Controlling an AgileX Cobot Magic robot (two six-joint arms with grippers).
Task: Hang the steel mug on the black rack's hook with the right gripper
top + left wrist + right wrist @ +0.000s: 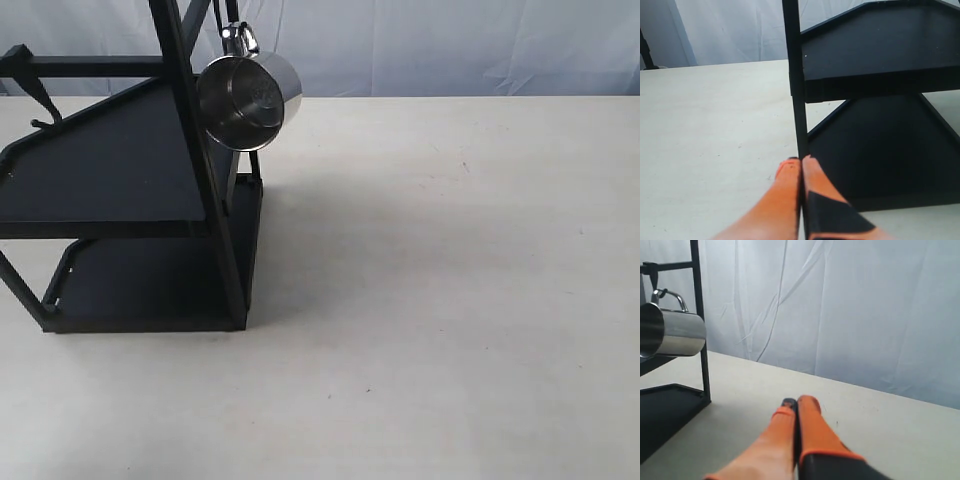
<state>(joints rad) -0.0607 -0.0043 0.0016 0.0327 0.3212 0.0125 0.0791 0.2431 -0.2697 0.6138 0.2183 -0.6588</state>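
— What takes up most of your view?

— The table (450, 300), pale and wide, fills the lower and right parts of the exterior view. Next in size is the rack (120, 170), black, at the left of that frame, with its two flat trays one above the other and a slanted bar crossing in front.

— And the mug?

— The mug (248, 100) hangs at the upper left of the exterior frame, beside the rack's slanted bar, its open mouth tilted toward the camera. Its looped handle sits up at the top edge of the picture, on the hook (232, 20), of which I only see a thin black piece. In my right wrist view the mug (671, 332) lies on its side at the left edge, handle up, well apart from my fingers.

— How is your right gripper?

— My right gripper (796, 405) is closed, orange fingers pressed together, holding nothing, low in the middle of its frame above bare table.

— And the left one?

— My left gripper (800, 164) is closed too, fingers together, empty, at the lower middle of its frame. Its tips sit just beside the rack's upright black bar (796, 85), but I cannot tell whether they touch it.
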